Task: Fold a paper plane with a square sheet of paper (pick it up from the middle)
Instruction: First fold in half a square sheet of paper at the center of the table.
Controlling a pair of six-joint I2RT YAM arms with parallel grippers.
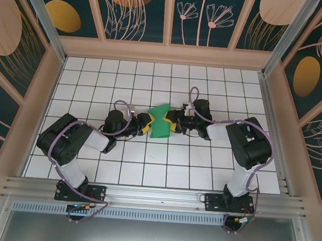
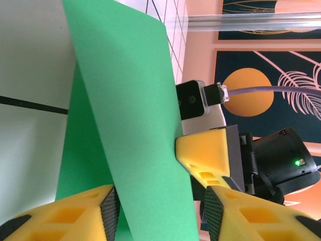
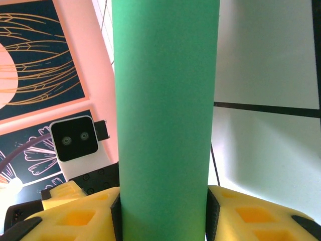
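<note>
The left tool (image 1: 147,125) and the right tool (image 1: 173,124) face each other tip to tip over the middle of the tabletop (image 1: 97,81). The square sheet of paper (image 1: 161,120) stands bent between them, raised off the tiles.

In the right wrist view, the right tool's fingers (image 3: 251,221) are partly closed. The curved green sheet (image 3: 165,100) fills the gap and touches both pads, so it is gripped.

In the left wrist view, the sheet (image 2: 135,125) runs up between the left tool's fingers (image 2: 60,218), folded over itself. It lies against one pad, but it cannot be told whether the other pad presses it. Just beyond the paper, a yellow finger (image 2: 205,155) of the right tool meets the sheet's far edge.
</note>
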